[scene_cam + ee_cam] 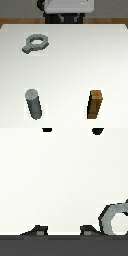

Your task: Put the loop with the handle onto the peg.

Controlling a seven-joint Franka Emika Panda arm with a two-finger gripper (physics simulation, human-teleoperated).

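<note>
In the exterior view a white worktop (70, 65) fills nearly everything, and three things lie on it well apart from one another. The loop with the handle (35, 42) lies flat toward the far side, on the exterior view's left: a grey octagonal ring with a round hole, its stubby handle pointing toward the near left. The peg (34, 104), a dark grey round cylinder, stands upright near the front edge, also on the exterior view's left, nearly in line with the loop but with a wide stretch of bare white between them. A brown wooden block (95, 104) with square sides stands upright at the front on the exterior view's right, level with the peg. Beyond the far edge the robot's pale body and dark parts of the claw (66, 18) hang above the table, touching nothing; whether its fingers are spread or pressed together I cannot tell from here. In the wrist view the picture is mostly white surface, with the loop with the handle (116, 219) cut off at the frame's edge, only part of its ring and hole showing, next to a dark band. Two dark fingertips (48, 129) poke in by that band, standing apart with nothing between them, so the claw looks spread and empty.
</note>
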